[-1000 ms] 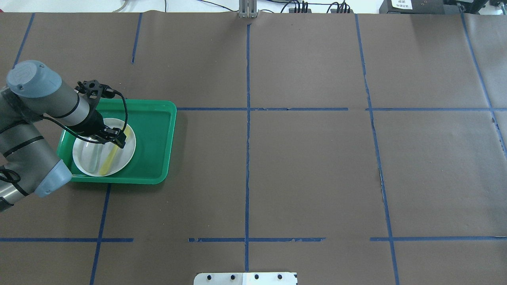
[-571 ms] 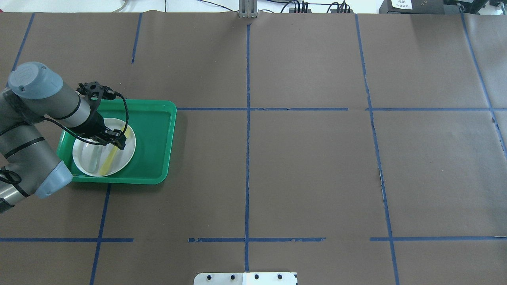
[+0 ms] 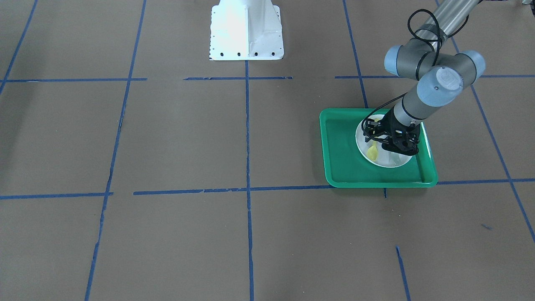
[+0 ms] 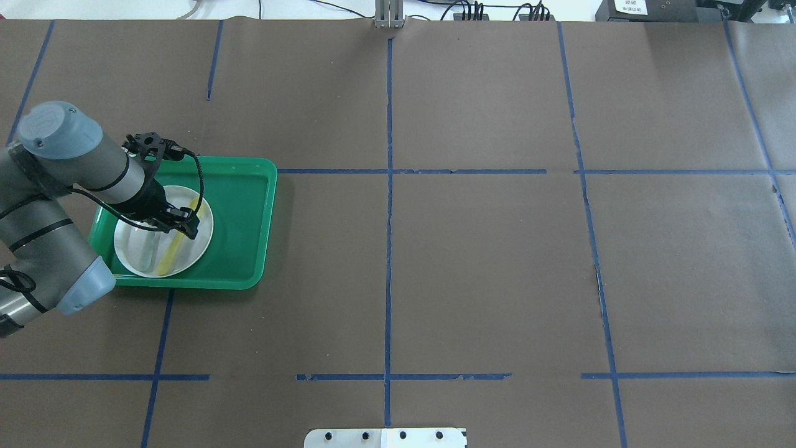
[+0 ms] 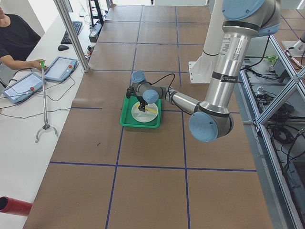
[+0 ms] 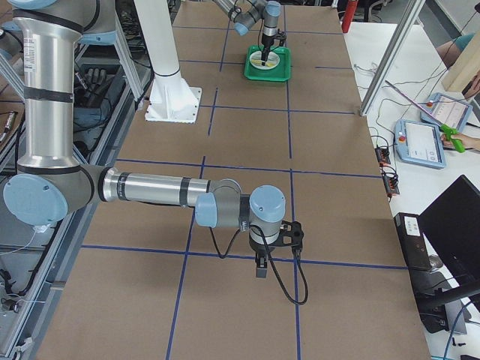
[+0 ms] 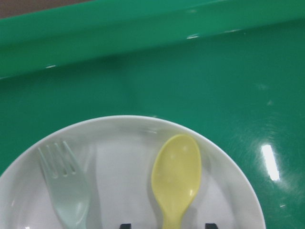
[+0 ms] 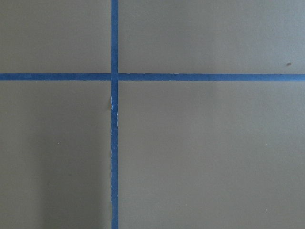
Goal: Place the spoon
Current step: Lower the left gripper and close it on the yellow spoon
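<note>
Left hand (image 4: 185, 227), part open, straddles the handle of the spoon (image 7: 176, 174) lying on the white plate (image 7: 121, 143).

Item: spoon (image 7: 176, 174), one piece. I log it as small, yellow plastic, with an oval bowl and a flat handle. It lies flat on the white plate (image 7: 124, 162) inside the green tray (image 7: 200, 81). The bowl sits near the plate's rim. A pale fork (image 7: 66, 191) lies alongside it, just apart.
</note>
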